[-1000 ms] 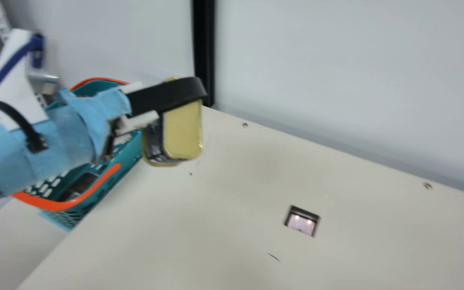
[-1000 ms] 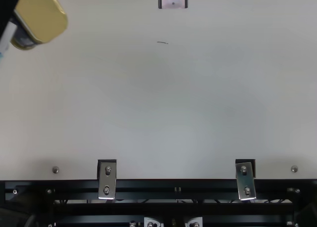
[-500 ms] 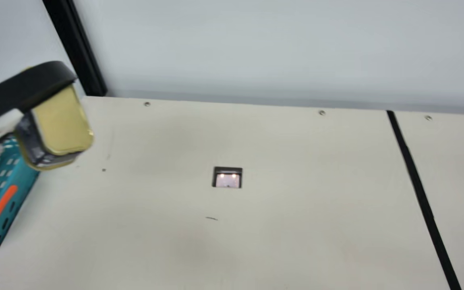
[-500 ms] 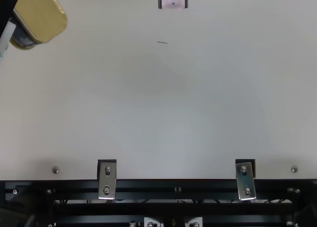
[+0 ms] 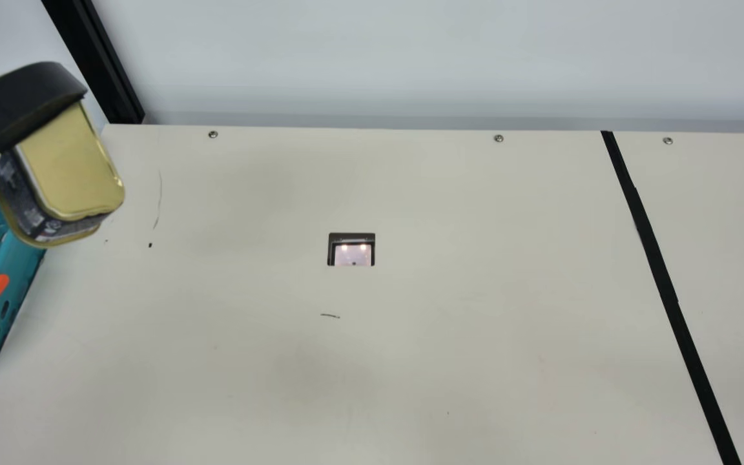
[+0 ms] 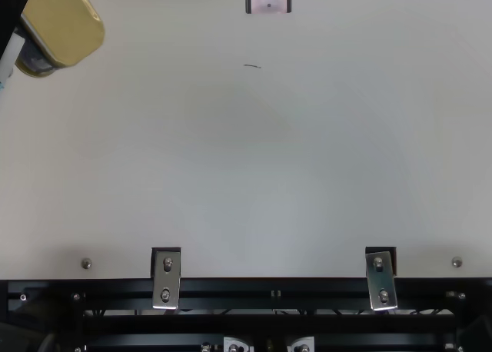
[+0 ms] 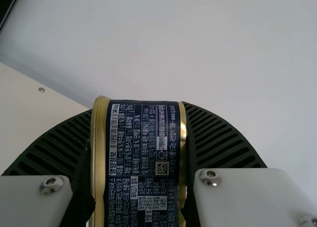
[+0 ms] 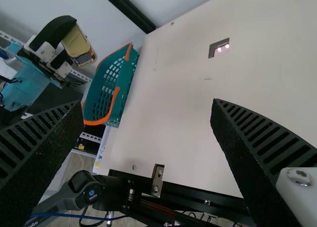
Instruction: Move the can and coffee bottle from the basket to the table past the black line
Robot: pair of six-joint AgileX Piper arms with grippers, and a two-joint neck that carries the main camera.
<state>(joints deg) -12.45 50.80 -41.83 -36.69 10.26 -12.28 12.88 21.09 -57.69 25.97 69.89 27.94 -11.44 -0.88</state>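
In the main view my left gripper [image 5: 26, 103] is at the left, shut on a gold-ended can [image 5: 72, 165] held above the table's left part. The top view has the can [image 6: 65, 21] in its upper left corner. In the left wrist view the can's dark printed side [image 7: 143, 152] lies between both fingers of the left gripper [image 7: 138, 113]. A teal basket [image 5: 13, 271] with an orange handle stands below it at the left; a dark thing inside is partly cut off. The black line [image 5: 656, 258] crosses the table at the right. My right gripper [image 8: 147, 108] stands open, with nothing between its fingers.
A square cutout [image 5: 351, 250] sits in the middle of the cream table [image 5: 411, 349]. A pale wall [image 5: 411, 58] rises behind the table, with a black post [image 5: 97, 64] at the back left corner. Metal brackets [image 6: 166, 279] line the front rail.
The main camera has turned right and tilted down a little, bringing the black line into its picture. In the top view the left gripper and the can stay almost in place.
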